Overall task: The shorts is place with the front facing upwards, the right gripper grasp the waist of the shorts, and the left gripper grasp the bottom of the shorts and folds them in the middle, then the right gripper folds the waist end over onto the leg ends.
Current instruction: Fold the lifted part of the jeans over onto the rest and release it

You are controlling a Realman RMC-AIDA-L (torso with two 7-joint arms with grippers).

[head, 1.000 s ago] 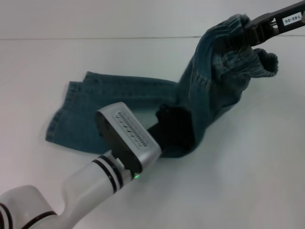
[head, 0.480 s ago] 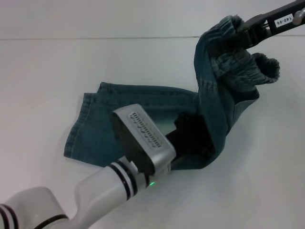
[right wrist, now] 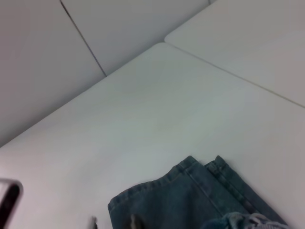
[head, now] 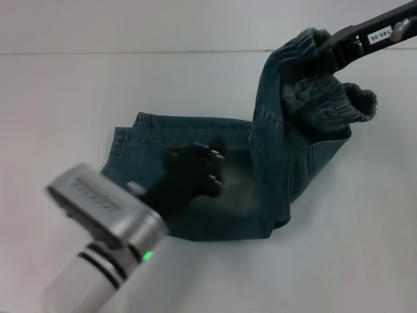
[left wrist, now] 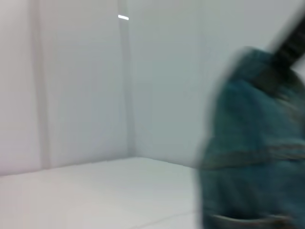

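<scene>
The shorts (head: 169, 134) lie folded lengthwise on the white table (head: 71, 85), with the leg ends (head: 117, 151) flat at the left. The waist (head: 326, 104) is lifted off the table at the upper right. My right gripper (head: 324, 57), the one with the white label, is shut on the waist's crinkled band. My left gripper (head: 214, 167) hovers blurred over the middle of the flat part, shut and holding nothing. In the left wrist view the hanging shorts (left wrist: 252, 143) fill the right side. The right wrist view shows the leg ends (right wrist: 190, 195) on the table below.
The white table (right wrist: 157, 105) runs out on every side of the shorts, with a seam line (head: 130, 52) along the back. My left arm's silver wrist (head: 98, 202) sits low at the front left.
My left gripper has come away from the fold near the crotch and pulled back toward the front left. The right gripper keeps the waist raised and has shifted slightly left.
</scene>
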